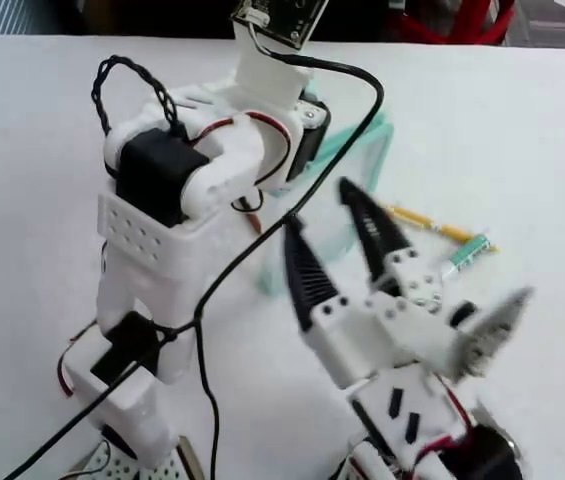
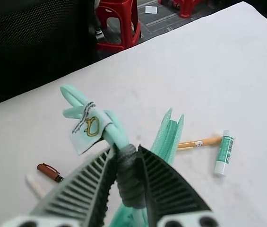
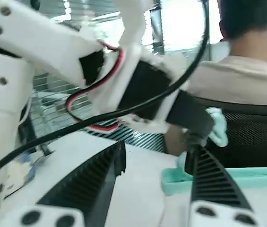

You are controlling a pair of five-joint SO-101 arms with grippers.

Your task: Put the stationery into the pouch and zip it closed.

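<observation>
1. Pouch (image 2: pixel 168 132) sits mid-table, partly hidden behind the left arm from above.
2. Left gripper (image 2: pixel 126 153) pinches its strap (image 2: pixel 114 130); right gripper (image 1: pixel 319 205) gapes wide.
3. Loose: one pencil (image 2: pixel 199 142), one green stick (image 2: pixel 225 153), one brown pen (image 2: pixel 50 172), one unclear white bit (image 2: pixel 34 185).

Two arms over the desk: one claw clamped, one spread.
The left arm (image 1: pixel 167 215) rises from the desk's near edge and bends forward, its left claw (image 2: pixel 126 151) pinched tight on the pouch strap (image 2: pixel 116 132). The right arm (image 1: pixel 402 345) stands beside it at the same edge, with the right claw (image 1: pixel 318 204) raised and its fingers wide apart.
</observation>
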